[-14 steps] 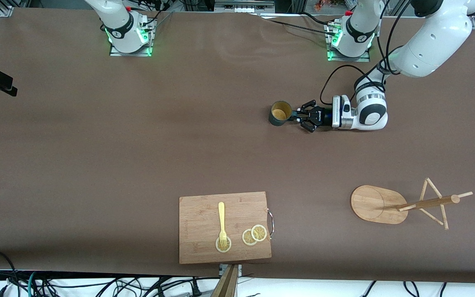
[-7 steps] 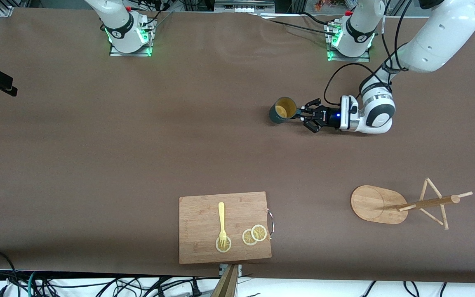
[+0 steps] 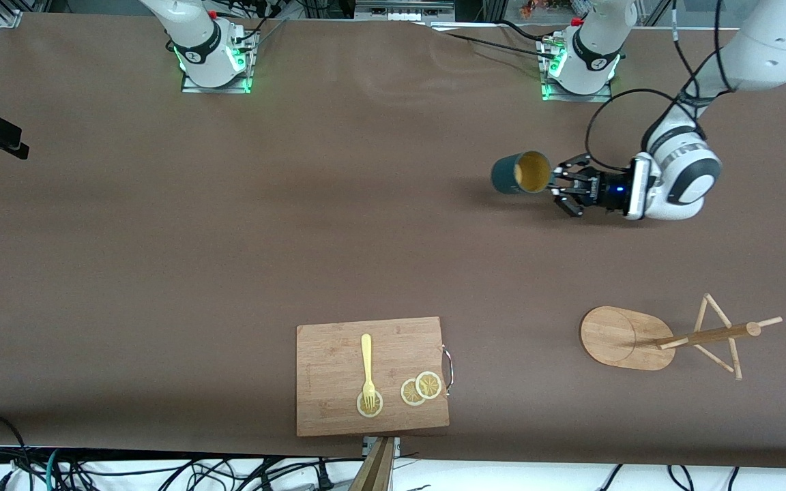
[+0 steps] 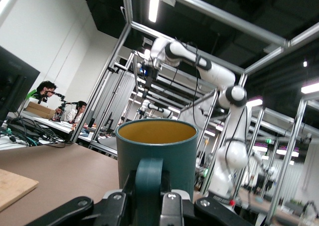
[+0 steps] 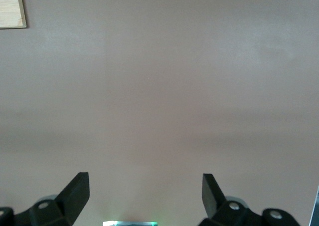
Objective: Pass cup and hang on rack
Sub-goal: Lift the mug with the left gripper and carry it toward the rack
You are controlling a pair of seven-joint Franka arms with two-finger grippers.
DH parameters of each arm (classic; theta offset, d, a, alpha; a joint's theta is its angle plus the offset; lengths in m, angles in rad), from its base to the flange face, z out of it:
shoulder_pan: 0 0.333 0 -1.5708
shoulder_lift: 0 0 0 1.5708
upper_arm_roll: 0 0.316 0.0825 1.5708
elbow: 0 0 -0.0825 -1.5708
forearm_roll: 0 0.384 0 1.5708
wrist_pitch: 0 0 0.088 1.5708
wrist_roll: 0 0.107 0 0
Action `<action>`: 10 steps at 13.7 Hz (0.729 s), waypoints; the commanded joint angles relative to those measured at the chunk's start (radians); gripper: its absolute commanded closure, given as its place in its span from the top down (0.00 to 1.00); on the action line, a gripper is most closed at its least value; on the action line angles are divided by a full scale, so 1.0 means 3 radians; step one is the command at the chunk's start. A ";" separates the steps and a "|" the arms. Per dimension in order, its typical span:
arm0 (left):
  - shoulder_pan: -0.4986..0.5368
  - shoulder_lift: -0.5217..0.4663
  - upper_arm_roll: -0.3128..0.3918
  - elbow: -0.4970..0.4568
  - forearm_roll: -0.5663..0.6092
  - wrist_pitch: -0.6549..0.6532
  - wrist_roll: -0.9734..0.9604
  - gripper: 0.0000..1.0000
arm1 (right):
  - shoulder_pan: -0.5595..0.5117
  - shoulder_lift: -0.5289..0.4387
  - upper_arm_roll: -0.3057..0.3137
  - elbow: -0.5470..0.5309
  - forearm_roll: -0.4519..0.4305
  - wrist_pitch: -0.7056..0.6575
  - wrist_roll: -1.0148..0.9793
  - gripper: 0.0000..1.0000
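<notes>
front view gives me the left gripper (image 3: 557, 183) up over the table (image 3: 229, 239) toward the left arm's end, fingers pinched on the handle of the cup (image 3: 521, 172), which hangs tipped with its mouth toward the camera. on my left wrist view the cup (image 4: 156, 156) sits straight ahead, handle clamped. the rack (image 3: 666, 337) stands nearer the camera. the right gripper (image 5: 144, 196) waits, fingers spread, over bare table.
</notes>
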 commanded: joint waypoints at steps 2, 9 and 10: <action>0.0616 -0.0096 -0.0016 0.0406 0.0486 -0.0362 -0.1117 0.00 | -0.0034 -0.0040 0.0017 -0.0037 0.0018 -0.0019 -0.0049 1.00; 0.1067 0.0021 -0.0011 0.0719 0.0508 -0.0547 -0.2887 0.00 | -0.0040 -0.0040 0.0017 -0.0037 0.0018 -0.0019 -0.0049 1.00; 0.1087 0.0097 -0.0010 0.0740 0.0462 -0.0542 -0.3218 0.00 | -0.0040 -0.0040 0.0017 -0.0037 0.0018 -0.0019 -0.0049 1.00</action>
